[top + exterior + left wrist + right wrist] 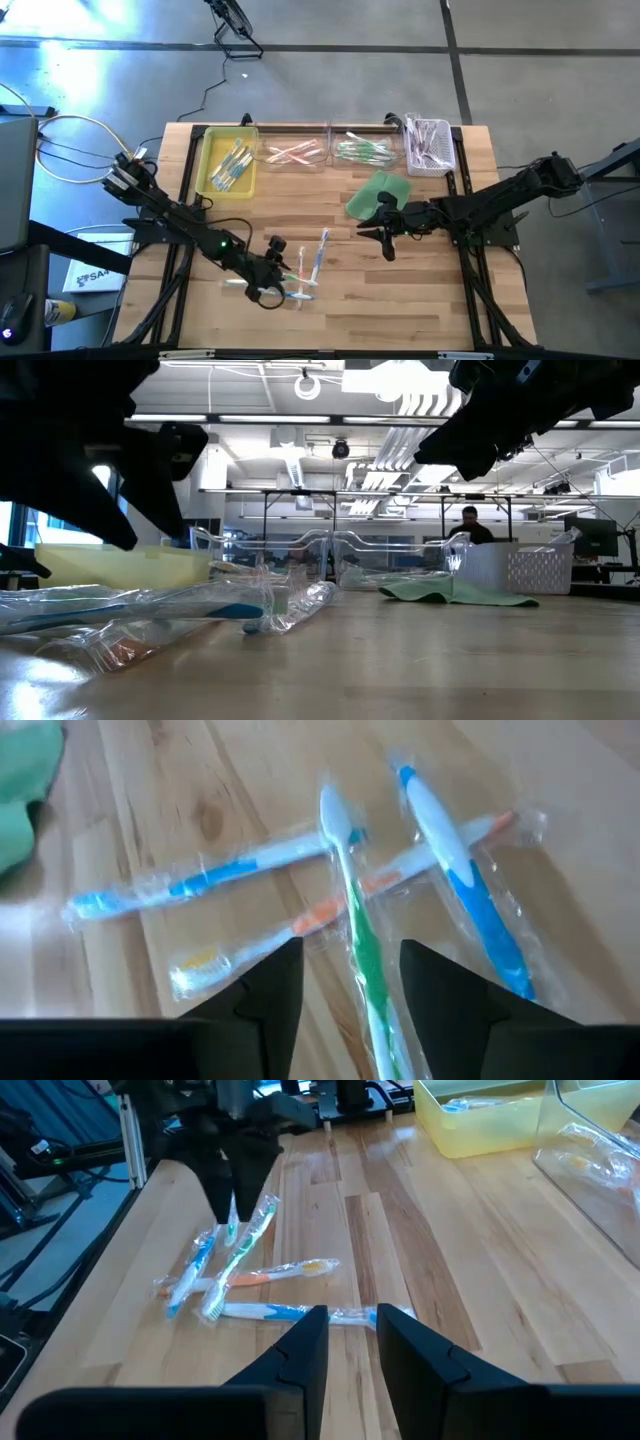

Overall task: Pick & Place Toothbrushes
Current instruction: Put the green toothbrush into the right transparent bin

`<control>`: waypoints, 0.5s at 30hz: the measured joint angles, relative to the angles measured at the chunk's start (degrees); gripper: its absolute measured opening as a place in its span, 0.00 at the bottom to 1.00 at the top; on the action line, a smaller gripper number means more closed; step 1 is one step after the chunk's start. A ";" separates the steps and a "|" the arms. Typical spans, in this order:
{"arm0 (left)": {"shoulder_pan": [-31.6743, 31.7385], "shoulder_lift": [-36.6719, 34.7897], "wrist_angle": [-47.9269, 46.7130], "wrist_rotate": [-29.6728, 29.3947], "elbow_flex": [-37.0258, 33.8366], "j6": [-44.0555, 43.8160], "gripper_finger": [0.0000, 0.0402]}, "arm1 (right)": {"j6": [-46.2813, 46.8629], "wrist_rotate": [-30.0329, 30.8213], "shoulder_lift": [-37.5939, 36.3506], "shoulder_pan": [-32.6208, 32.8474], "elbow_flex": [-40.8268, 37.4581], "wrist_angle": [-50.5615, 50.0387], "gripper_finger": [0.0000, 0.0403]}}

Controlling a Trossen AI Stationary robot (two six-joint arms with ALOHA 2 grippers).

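Observation:
Several wrapped toothbrushes lie crossed on the wooden table near its front: a green one [352, 910], an orange one [320, 915] and two blue ones [205, 878] [470, 870]. My left gripper [350, 948] is open, slanting down just over them. Its fingers stand on either side of the green toothbrush's handle [234, 1230], and I see no touch. My right gripper [350, 1315] hangs over the table's middle right [385, 240], its fingers a narrow gap apart with nothing between them. It points toward the pile.
Along the far edge stand a yellow bin [228, 165], two clear bins [297, 152] [362, 150] and a white basket [430, 145], each with toothbrushes inside. A green cloth [375, 195] lies in front of them. A person [470, 525] sits in the room behind.

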 joint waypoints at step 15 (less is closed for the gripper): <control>1.54 5.24 6.16 5.22 -0.05 -3.06 0.45 | 0.00 0.02 0.00 0.00 0.00 -0.14 0.20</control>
